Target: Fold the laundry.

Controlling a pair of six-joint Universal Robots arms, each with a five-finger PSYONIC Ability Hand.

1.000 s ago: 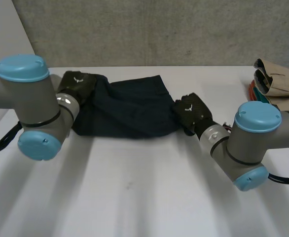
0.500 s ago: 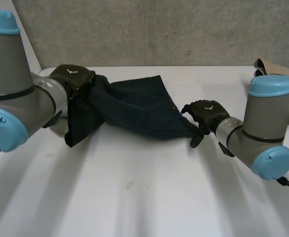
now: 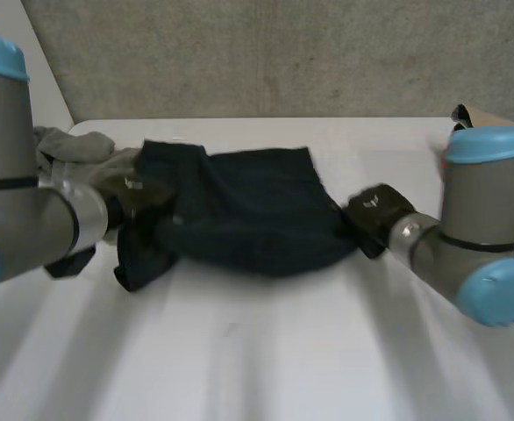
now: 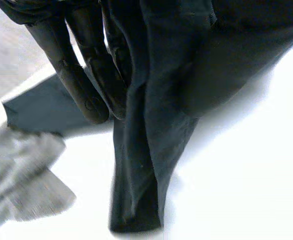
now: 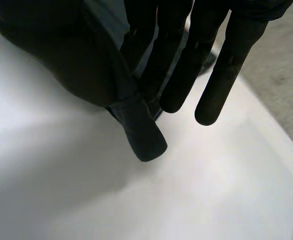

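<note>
Holding the dark garment (image 3: 248, 219) across the middle of the head view, over the white table (image 3: 266, 351); apparently spreading it flat ahead of the first fold. Pinching its left end in the left hand (image 3: 136, 195), its right end in the right hand (image 3: 375, 209). Next, likely needing lowering and smoothing. Showing, in the left wrist view, the garment's end hanging past the fingers (image 4: 81, 80); in the right wrist view, the thumb (image 5: 141, 135) clamping the edge.

A dark navy garment (image 3: 248, 210) is lying bunched and rumpled across the far half of the white table (image 3: 257, 351). Its left end is drooping in a narrow creased fold down to the tabletop (the right end is gathering to a point). A crumpled grey garment (image 3: 77, 149) is sitting just beside that left end
</note>
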